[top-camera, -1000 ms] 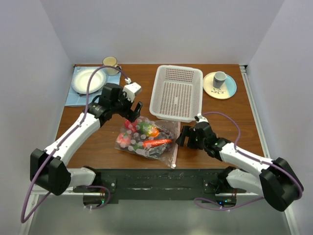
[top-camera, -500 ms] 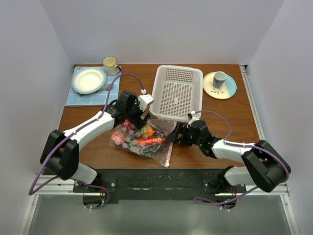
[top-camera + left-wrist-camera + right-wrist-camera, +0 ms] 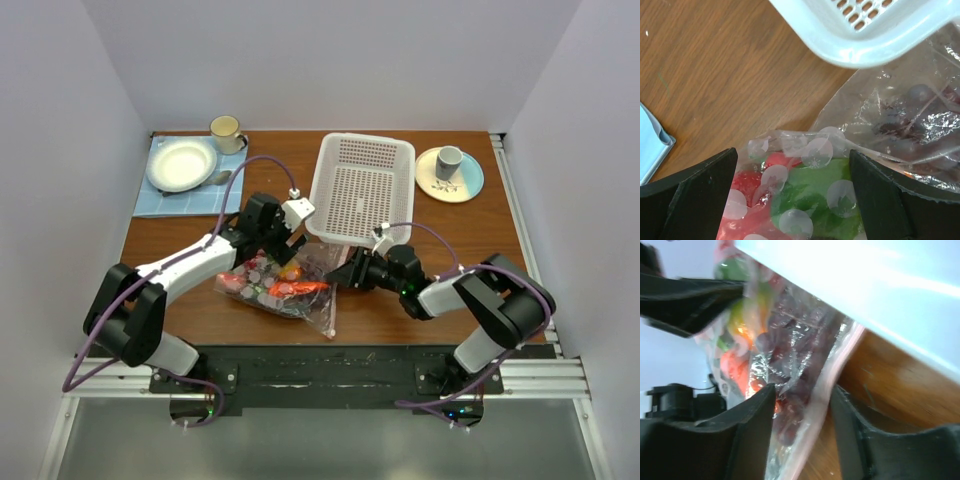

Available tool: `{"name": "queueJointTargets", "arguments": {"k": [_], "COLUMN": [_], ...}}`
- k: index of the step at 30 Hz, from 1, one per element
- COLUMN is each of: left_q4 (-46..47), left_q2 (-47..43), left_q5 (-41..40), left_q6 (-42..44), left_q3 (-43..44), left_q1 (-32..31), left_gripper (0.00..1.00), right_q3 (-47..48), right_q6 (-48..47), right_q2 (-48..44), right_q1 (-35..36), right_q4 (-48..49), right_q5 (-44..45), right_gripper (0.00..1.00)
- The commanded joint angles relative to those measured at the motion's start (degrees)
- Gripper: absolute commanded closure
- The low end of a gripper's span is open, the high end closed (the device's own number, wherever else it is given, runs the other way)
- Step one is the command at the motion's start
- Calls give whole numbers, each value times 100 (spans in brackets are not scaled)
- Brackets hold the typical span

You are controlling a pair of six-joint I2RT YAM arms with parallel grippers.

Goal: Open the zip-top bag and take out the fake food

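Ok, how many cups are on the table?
2. A cream mug at the back left, by the blue mat; a grey cup on the small plate at the back right.

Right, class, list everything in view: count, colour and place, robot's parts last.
zip-top bag: one, clear with pale dots, middle of the brown table, just before the basket
fake food: several pieces, red, orange, green, dark purple, inside the bag
basket: one, white, far centre
plate: one, white, far left on a blue cloth
mug: one, cream, far left corner
saucer: one, pale, far right, grey cup on it
left gripper: one, black, open over the bag's left end
right gripper: one, black, jaws astride the bag's pink edge
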Motion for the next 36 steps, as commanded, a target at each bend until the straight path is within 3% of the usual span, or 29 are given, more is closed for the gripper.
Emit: {"name": "queueJointTargets", "arguments": {"k": [1,2,3,9,14,15,16,17,20,21,26,30,36], "left_q4": [-174,-165,-156,-165,-288,-323,-410,-446,-464,-420,-183,-130,-104], "left_q2": [6,-37,-38,-204,-493,-573,-626,-696,-662,-644,-600,-626,-609], "left_q5": [-444,-497,-532,-585,-779,-700,-621,-490,-479,-549,-796,-954,-1042], "left_q6": [425,443,460,443,417,382,390,399,460,460,531,531,487], "left_q3": [-270,-279,-288,-376,-113,-60,10,19,-130,-200,-631,-736,-789], "left_q1": [11,11,20,20,55,107,116,117,108,108,108,108,99], "left_gripper": [0,0,0,0,0,0,0,0,5,6,8,9,9], "right_q3": [-124,-124,-124,174,639,762,911,904,413,290,122,34,-1], "right_q6": [701,693,640,9,-308,-466,-563,-642,-705,-687,-609,-433,-196], "right_q2": [123,-69,-202,-1466,-1864,-1873,-1890,-1925,-2266,-2320,-1849,-1242,-486], "right_q1": [13,13,4,22,144,171,197,224,233,233,233,268,593], "right_q4": [925,899,733,-1005,-1851,-2392,-2641,-2817,-2811,-2680,-2557,-1828,-993], "right_q5": [-531,-531,-505,-215,5,57,119,215,427,436,-230,-1004,-1269], "right_gripper": [65,78,81,89,90,90,87,61,22,19,15,25,30]}}
